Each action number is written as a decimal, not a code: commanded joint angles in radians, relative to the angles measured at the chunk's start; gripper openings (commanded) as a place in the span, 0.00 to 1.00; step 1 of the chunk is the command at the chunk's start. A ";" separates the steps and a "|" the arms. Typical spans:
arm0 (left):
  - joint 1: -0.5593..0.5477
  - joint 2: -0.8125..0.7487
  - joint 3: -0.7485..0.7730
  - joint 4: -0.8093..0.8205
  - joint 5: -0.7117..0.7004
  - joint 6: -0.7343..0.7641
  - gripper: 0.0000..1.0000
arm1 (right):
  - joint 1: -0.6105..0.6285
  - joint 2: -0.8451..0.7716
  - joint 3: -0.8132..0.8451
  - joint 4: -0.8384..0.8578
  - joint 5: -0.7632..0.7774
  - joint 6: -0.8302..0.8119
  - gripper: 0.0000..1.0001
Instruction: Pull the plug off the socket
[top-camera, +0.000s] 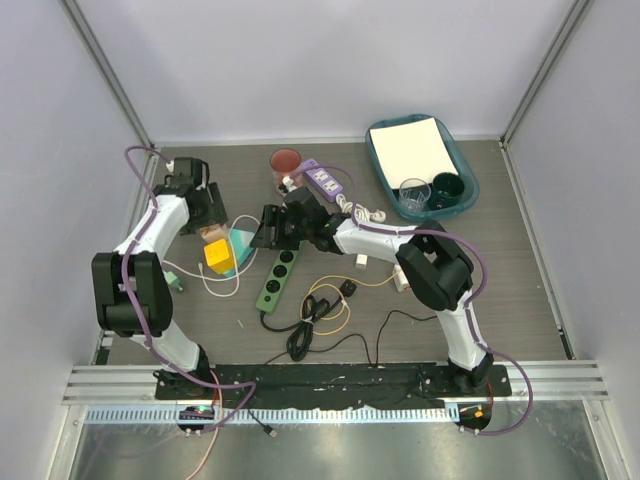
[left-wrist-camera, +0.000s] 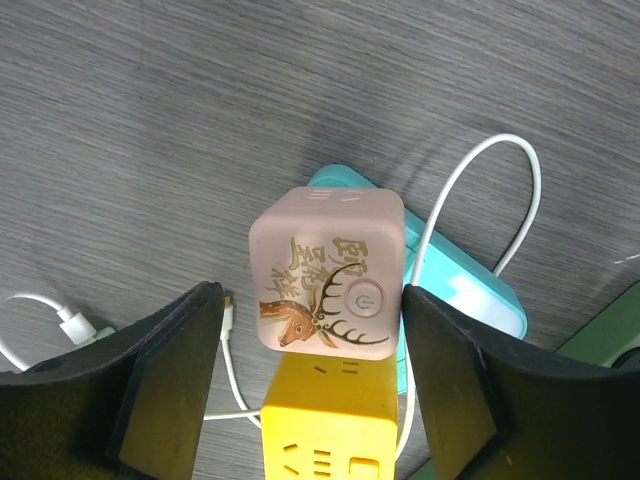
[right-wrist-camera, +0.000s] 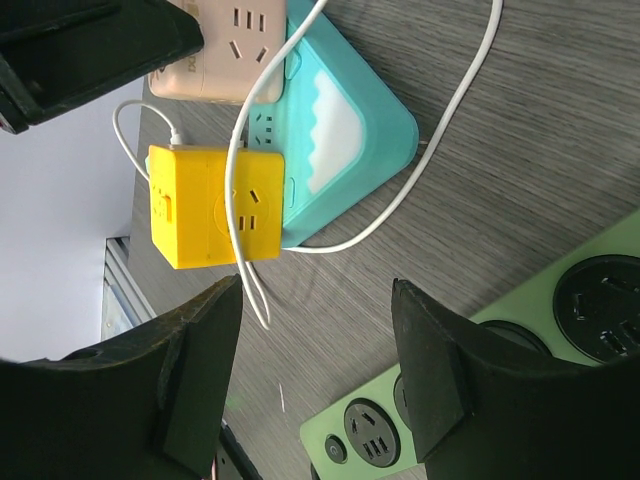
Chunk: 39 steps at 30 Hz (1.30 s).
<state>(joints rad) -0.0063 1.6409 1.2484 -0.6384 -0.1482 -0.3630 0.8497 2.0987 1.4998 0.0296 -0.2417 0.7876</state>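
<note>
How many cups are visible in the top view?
3. A red cup stands near the far edge, beside the purple power strip. A clear glass and a dark green cup stand in the teal tray. Another could be hidden from view.
</note>
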 joint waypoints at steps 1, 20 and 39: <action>0.000 0.013 0.006 0.045 0.030 0.019 0.74 | 0.002 -0.031 0.028 0.030 0.008 -0.013 0.67; 0.002 -0.153 -0.046 0.065 0.145 0.035 0.00 | -0.014 -0.052 0.036 0.055 0.004 -0.027 0.77; -0.034 -0.444 -0.256 0.207 0.341 0.044 0.00 | -0.052 0.026 0.209 -0.022 -0.179 -0.136 0.76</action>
<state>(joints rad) -0.0383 1.2102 0.9676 -0.5320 0.1162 -0.3119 0.7906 2.1010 1.6531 0.0181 -0.3660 0.6823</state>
